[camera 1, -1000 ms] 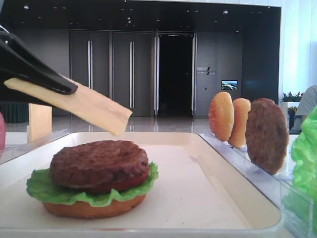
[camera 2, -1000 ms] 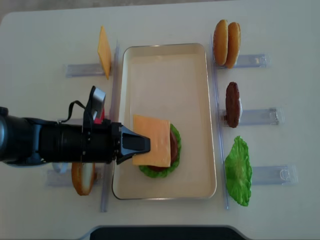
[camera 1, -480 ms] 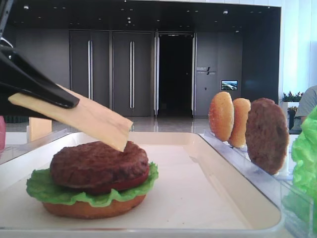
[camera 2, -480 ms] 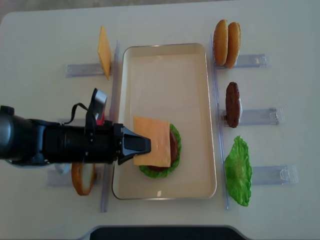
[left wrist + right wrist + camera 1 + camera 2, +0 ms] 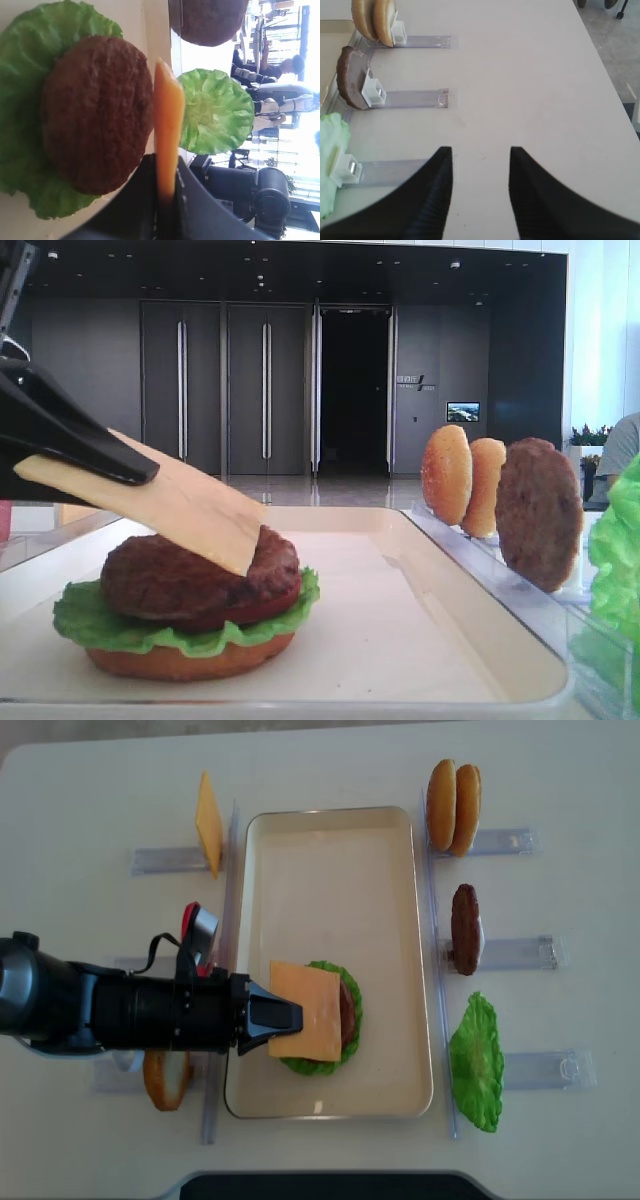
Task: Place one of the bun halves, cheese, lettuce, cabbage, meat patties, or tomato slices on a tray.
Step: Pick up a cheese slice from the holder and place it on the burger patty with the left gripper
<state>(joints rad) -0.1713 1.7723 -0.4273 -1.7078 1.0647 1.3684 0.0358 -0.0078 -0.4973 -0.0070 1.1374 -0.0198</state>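
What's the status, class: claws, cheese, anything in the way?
Left claw shut on cheese, slice tilted, its far edge touching the patty on the tray. Right claw open, holding nothing, over bare table. Nothing in the way.

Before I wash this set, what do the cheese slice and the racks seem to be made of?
The cheese slice looks like smooth, matte, flexible plastic or foam: it stays flat while the left hand pinches one edge. The racks look like clear, glossy, rigid plastic, since the table shows through them.
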